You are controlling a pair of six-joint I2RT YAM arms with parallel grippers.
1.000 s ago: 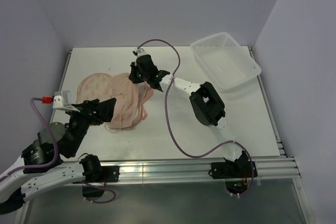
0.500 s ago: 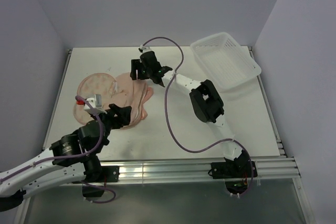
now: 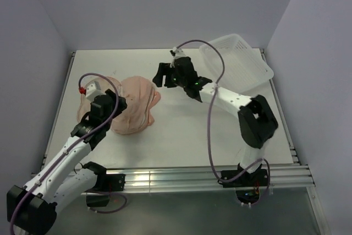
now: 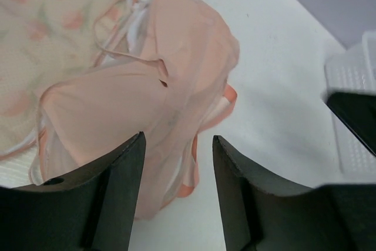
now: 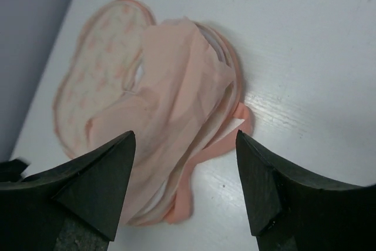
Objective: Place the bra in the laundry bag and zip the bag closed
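Note:
The pale peach bra point(image 3: 136, 104) lies heaped over the right part of the cream, orange-printed laundry bag point(image 3: 82, 113), most of which my left arm hides in the top view. In the left wrist view the bra point(image 4: 147, 86) spreads below the bag's printed lobe point(image 4: 41, 22). My left gripper point(image 3: 110, 105) hovers over the bra's left side, open, with only the bra's lower edge showing between its fingertips point(image 4: 176, 145). My right gripper point(image 3: 163, 76) hangs open to the right of the bra, holding nothing. Through its wrist view point(image 5: 185, 139) I see the bra point(image 5: 170, 92) and the bag point(image 5: 103, 51).
A white plastic lattice basket point(image 3: 237, 61) stands at the back right corner, close behind my right arm. The bag's pink zipper edge point(image 5: 242, 117) sticks out from under the bra on the right. Purple cables loop above both arms.
My right gripper opened, let go of the bra and drew back to the right. My left arm came down over the bag and bra, its jaws narrowing. The bra settled into a heap.

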